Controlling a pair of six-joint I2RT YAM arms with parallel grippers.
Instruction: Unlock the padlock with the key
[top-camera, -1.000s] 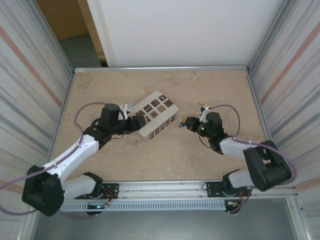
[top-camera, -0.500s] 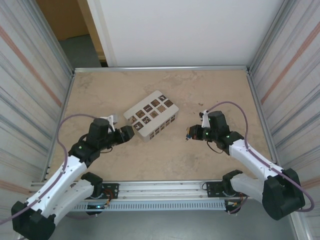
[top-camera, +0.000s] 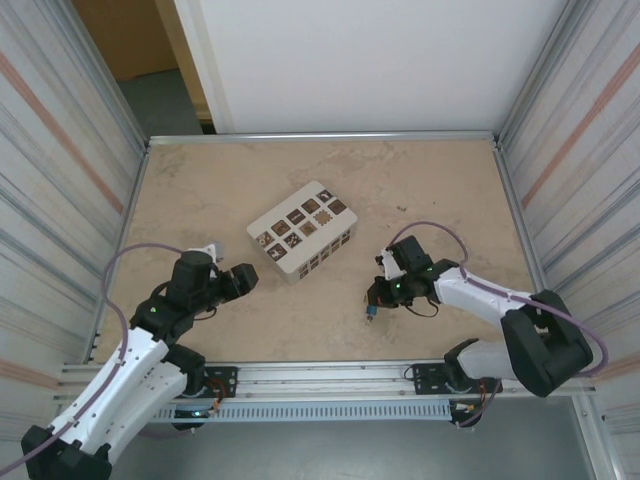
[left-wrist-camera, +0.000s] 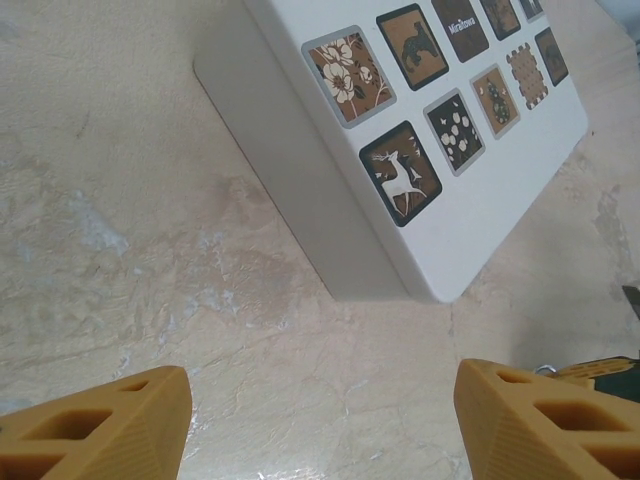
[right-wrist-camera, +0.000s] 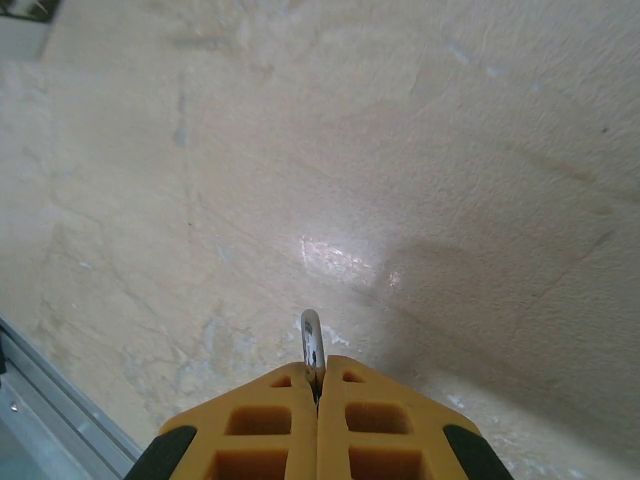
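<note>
My right gripper (top-camera: 376, 298) is shut on the padlock (top-camera: 370, 313), low over the table at centre right. In the right wrist view only the padlock's grey metal loop (right-wrist-camera: 312, 340) pokes out past the closed yellow fingertips of that gripper (right-wrist-camera: 318, 372). Its blue body shows as a speck from above. My left gripper (top-camera: 243, 282) hovers to the near left of the white box, open, with bare table between its fingers (left-wrist-camera: 545, 420). The left gripper (left-wrist-camera: 320, 430) holds nothing. The key is hidden.
A white box (top-camera: 303, 230) with brown-patterned square pictures lies mid-table, its near corner (left-wrist-camera: 430, 285) just ahead of the left gripper. Metal walls close in both sides. A rail (top-camera: 330, 375) runs along the near edge.
The left arm has drawn back from the white box toward the near left, its jaws opening wider. The right gripper has carried the padlock down and nearer.
</note>
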